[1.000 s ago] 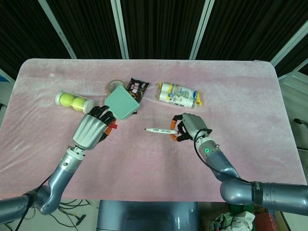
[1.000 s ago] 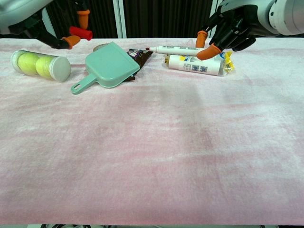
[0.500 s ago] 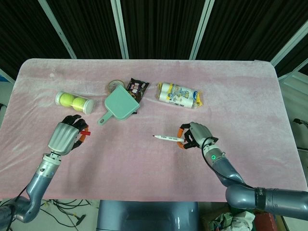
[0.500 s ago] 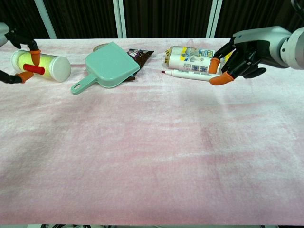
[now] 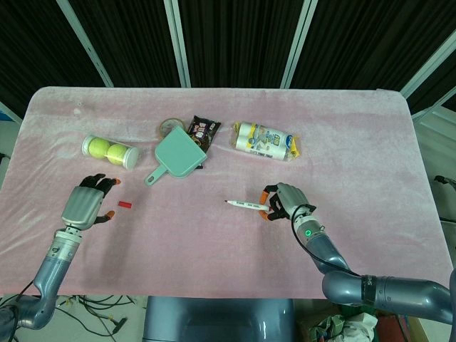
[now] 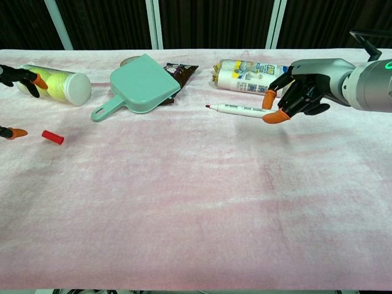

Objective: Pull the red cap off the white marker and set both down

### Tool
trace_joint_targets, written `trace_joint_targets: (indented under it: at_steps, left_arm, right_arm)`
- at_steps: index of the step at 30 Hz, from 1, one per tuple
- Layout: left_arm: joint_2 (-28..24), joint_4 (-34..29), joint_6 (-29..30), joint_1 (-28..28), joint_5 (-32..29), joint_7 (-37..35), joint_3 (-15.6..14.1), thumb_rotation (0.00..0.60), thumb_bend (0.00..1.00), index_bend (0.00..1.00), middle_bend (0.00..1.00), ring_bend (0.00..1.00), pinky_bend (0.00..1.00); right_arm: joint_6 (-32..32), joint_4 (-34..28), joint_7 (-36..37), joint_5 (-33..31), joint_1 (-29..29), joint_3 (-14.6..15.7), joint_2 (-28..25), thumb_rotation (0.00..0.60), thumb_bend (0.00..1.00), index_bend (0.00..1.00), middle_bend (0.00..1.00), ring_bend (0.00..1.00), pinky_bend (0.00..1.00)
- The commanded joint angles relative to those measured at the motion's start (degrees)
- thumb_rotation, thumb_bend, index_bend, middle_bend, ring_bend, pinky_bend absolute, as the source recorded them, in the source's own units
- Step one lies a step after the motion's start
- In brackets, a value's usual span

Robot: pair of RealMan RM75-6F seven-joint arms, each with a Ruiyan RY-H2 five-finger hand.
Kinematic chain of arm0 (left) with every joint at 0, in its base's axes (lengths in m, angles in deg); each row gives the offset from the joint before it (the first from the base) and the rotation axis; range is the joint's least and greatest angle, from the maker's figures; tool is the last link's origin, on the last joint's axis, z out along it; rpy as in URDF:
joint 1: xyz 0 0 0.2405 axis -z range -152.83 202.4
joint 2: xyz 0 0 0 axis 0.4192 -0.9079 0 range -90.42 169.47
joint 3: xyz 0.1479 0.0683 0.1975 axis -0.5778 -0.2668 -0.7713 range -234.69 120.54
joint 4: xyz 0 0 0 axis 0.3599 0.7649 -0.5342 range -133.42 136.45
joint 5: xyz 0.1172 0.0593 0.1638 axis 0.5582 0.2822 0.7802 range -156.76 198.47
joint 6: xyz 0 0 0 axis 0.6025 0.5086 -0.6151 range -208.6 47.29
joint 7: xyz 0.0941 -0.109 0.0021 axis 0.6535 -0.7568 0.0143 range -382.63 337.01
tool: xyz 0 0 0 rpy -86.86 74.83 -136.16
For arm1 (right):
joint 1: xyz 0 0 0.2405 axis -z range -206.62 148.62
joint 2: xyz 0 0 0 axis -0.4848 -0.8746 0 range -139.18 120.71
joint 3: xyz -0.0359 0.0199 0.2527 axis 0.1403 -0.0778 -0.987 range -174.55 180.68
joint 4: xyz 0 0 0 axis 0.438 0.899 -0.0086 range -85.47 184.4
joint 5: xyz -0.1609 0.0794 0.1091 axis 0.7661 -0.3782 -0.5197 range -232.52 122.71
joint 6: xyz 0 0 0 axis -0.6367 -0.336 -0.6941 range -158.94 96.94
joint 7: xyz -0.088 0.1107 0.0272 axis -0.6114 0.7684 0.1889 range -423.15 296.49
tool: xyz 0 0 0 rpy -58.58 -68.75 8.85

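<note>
The red cap [image 5: 125,205] [image 6: 52,137] lies alone on the pink cloth at the left. My left hand [image 5: 87,205] [image 6: 18,98] sits just left of it with fingers spread, holding nothing. The white marker [image 5: 246,206] [image 6: 237,109], uncapped with its red tip pointing left, is pinched at its right end by my right hand [image 5: 283,202] [image 6: 304,92], low over the cloth.
A clear tube of tennis balls [image 5: 109,150] [image 6: 53,83] lies behind the left hand. A teal dustpan [image 5: 178,155] [image 6: 138,85], a dark snack packet [image 5: 202,130] and a white wipes pack [image 5: 266,140] [image 6: 248,78] lie across the table's middle back.
The left hand has let go of the red cap, which now lies on the cloth, and opened. The right hand has drawn the marker slightly lower and closer to the table.
</note>
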Motion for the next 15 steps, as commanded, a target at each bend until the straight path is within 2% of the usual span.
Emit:
trace_joint_targets:
  at_steps: [1, 6, 10, 15]
  left_arm:
    - [-1.98, -3.13, -0.54, 0.03, -0.95, -1.4, 1.46, 0.6, 0.13, 0.15, 0.25, 0.11, 0.17]
    - [-5.33, -8.38, 2.57, -0.28, 0.89, -1.25, 2.81, 0.6, 0.13, 0.15, 0.25, 0.11, 0.17]
    - [-8.07, -12.92, 4.09, -0.67, 1.08, 0.35, 3.82, 0.6, 0.13, 0.15, 0.25, 0.11, 0.17]
    - [-10.76, -16.9, 5.21, -1.29, 1.63, 1.01, 4.2, 0.6, 0.13, 0.15, 0.24, 0.11, 0.16]
  right_arm:
    - [0.39, 0.71, -0.01, -0.51, 0.27, -0.19, 0.08, 0.6, 0.59, 0.94, 0.89, 1.0, 1.0]
    - [0.88, 1.89, 0.74, 0.26, 1.05, -0.79, 0.13, 0.6, 0.57, 0.94, 0.89, 1.0, 1.0]
    - [1.46, 3.47, 1.24, 1.03, 1.61, -0.8, 1.26, 0.6, 0.49, 0.94, 0.89, 1.0, 1.0]
    - [3.15, 6.18, 1.54, 1.82, 1.82, -0.64, 2.99, 0.6, 0.43, 0.93, 0.88, 1.0, 1.0]
